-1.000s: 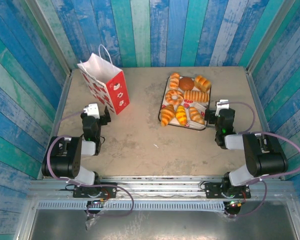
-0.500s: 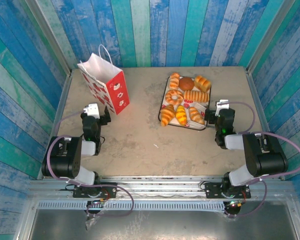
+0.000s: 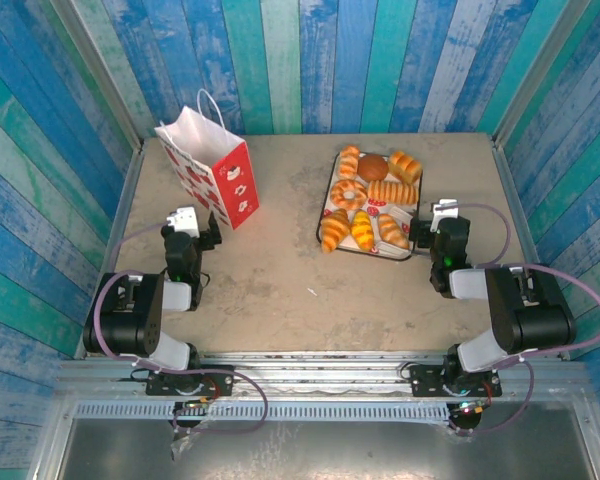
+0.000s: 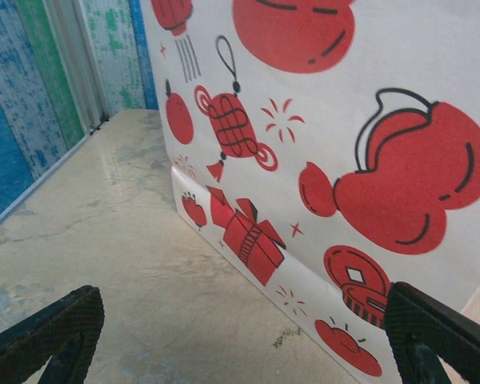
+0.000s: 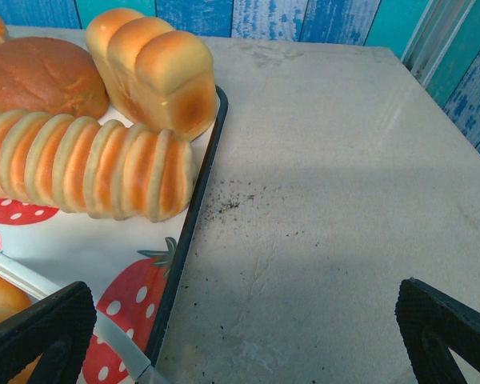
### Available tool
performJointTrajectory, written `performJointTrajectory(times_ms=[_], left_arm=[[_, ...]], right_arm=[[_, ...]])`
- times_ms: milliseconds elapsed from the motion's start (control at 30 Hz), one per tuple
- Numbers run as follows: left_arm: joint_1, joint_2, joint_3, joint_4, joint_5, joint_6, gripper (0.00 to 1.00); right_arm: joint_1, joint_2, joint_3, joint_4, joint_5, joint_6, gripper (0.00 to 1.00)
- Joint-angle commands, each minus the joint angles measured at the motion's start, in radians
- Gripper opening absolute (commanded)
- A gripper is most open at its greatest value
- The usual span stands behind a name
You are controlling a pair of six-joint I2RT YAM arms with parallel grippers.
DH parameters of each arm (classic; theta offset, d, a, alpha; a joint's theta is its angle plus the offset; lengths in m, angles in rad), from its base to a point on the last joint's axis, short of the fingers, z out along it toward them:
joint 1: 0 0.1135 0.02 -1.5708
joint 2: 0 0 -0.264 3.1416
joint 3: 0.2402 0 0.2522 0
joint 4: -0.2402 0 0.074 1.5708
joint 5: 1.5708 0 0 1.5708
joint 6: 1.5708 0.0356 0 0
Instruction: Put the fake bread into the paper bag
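Status: glossy golden-orange toy pastries (image 3: 370,195) all sit on white strawberry-print tray (image 5: 184,240), far right; white-and-red paper gift bag (image 3: 212,170) stands far left, well apart. We see left gripper (image 3: 202,232) & right gripper (image 3: 432,232) jaws wide, empty. We reckon light bag cd tip if bumped.
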Motion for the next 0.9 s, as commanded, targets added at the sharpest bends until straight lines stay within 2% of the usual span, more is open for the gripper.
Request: performJointTrajectory(times_ms=[0,67,100,233,333,533,633,700,867], left_arm=[[-0.004,-0.159,-0.023,-0.065,-0.091,-0.033,0.94],[-0.004,-0.308,-0.024,-0.186,-0.113,-0.067,0.94],[-0.004,-0.363,-0.019,-0.228,-0.113,-0.086,0.94],[-0.004,-0.481,0.077,-0.52,-0.163,-0.308,0.94],[-0.004,-0.525,0.11,-0.602,-0.06,-0.393,0.94],[-0.004,-0.625,0.179,-0.885,0.129,-0.482,0.94],[-0.014,-0.677,0.132,-0.931,0.233,-0.541,0.94],[-0.036,-0.704,0.086,-0.918,0.275,-0.589,0.94],[-0.146,-0.694,-0.003,-0.831,0.285,-0.682,0.94]], right_arm=[[-0.004,-0.074,0.017,-0.034,-0.002,-0.015,1.0],[-0.003,-0.185,0.06,-0.207,-0.02,-0.019,1.0],[-0.004,-0.222,0.066,-0.234,-0.03,-0.021,1.0],[-0.004,-0.333,0.13,-0.413,-0.034,0.004,1.0],[-0.003,-0.376,0.197,-0.558,-0.046,0.042,1.0],[-0.004,-0.407,0.434,-1.042,-0.071,0.188,1.0],[-0.003,-0.404,0.559,-1.277,-0.152,0.19,1.0],[-0.003,-0.404,0.616,-1.398,-0.163,0.178,1.0],[-0.003,-0.417,0.65,-1.549,-0.162,0.153,1.0]])
